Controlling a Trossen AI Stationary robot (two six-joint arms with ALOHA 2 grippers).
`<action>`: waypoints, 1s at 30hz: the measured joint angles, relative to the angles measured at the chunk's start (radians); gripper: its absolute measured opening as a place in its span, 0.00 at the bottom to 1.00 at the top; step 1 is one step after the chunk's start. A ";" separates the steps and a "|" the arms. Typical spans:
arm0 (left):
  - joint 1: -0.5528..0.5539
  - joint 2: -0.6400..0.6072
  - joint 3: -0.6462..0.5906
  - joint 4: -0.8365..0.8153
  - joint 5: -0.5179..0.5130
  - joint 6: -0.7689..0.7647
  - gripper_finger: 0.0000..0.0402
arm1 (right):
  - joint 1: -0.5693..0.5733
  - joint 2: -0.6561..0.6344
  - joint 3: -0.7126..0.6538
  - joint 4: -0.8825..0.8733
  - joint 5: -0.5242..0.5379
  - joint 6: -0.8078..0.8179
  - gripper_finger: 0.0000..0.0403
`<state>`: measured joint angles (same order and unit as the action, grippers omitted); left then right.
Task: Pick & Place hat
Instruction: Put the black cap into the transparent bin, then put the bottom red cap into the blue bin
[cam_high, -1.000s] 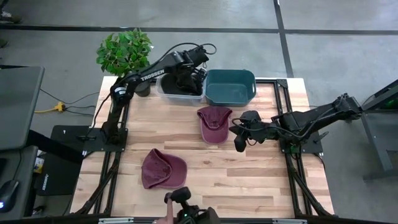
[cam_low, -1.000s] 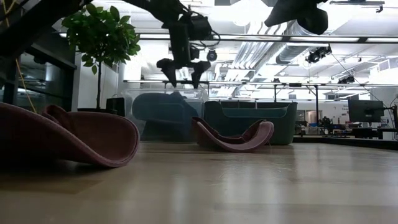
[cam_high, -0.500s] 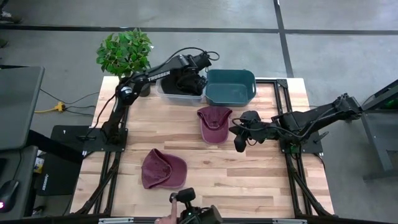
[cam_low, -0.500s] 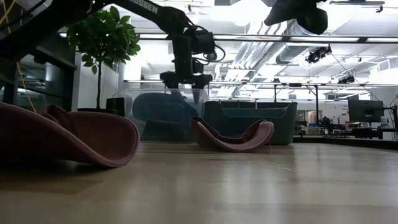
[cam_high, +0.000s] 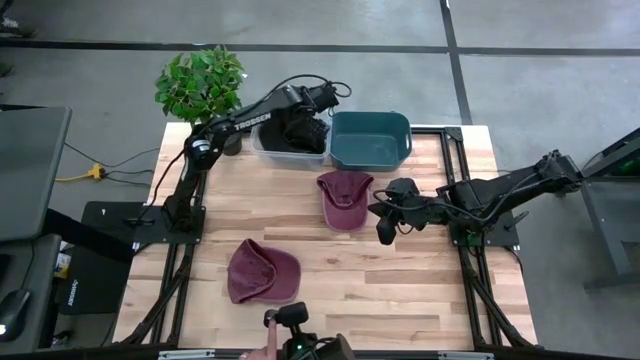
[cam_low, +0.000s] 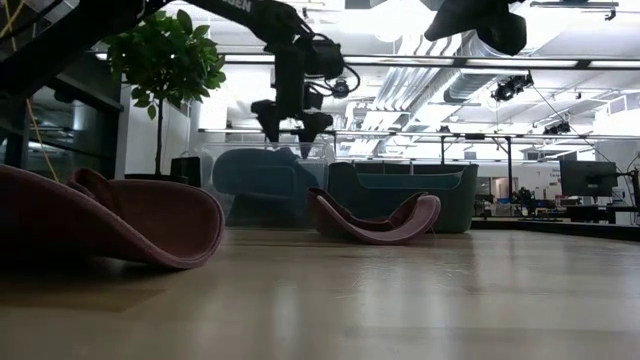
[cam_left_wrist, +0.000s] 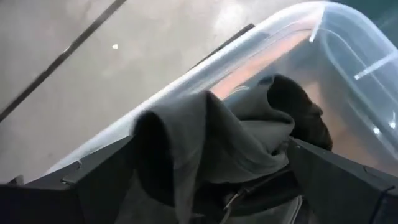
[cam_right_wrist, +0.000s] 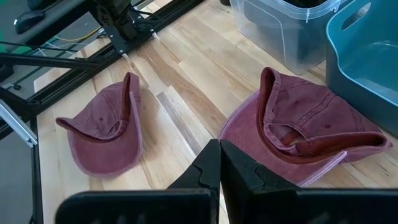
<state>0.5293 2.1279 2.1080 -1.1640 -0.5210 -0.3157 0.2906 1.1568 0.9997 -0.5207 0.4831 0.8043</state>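
Observation:
A dark grey hat (cam_left_wrist: 236, 124) lies crumpled inside a clear bin (cam_high: 262, 146) at the table's far edge. My left gripper (cam_high: 300, 128) hangs open above that bin. In the left wrist view its fingers stand on either side of the hat without touching it. Two maroon hats rest on the wood. One (cam_high: 345, 198) lies crown-down at mid-table, its brim curling up. The other (cam_high: 263, 271) lies nearer the front. My right gripper (cam_high: 384, 232) is shut, just right of the mid-table hat and above the table.
A teal bin (cam_high: 370, 140) stands right of the clear bin. A potted plant (cam_high: 200, 80) stands at the far left corner. A small camera mount (cam_high: 290, 325) sits at the near edge. Bare wood lies to the left and right of the front hat.
My left gripper has rolled about its own axis above the clear bin and stays open. The hats and my right gripper have kept still.

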 joint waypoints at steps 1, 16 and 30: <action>0.000 0.001 0.016 -0.010 -0.005 0.000 0.99 | 0.000 0.000 0.000 0.002 0.000 0.000 0.00; -0.053 -0.087 0.234 -0.247 0.114 -0.077 0.99 | 0.000 0.000 0.000 0.010 0.001 -0.018 0.00; -0.163 -0.216 0.246 -0.412 0.616 -0.187 0.99 | 0.000 -0.036 0.000 -0.036 -0.021 -0.071 0.00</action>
<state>0.3667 1.9118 2.3541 -1.5759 0.0954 -0.5023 0.2908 1.1207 0.9997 -0.5570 0.4623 0.7331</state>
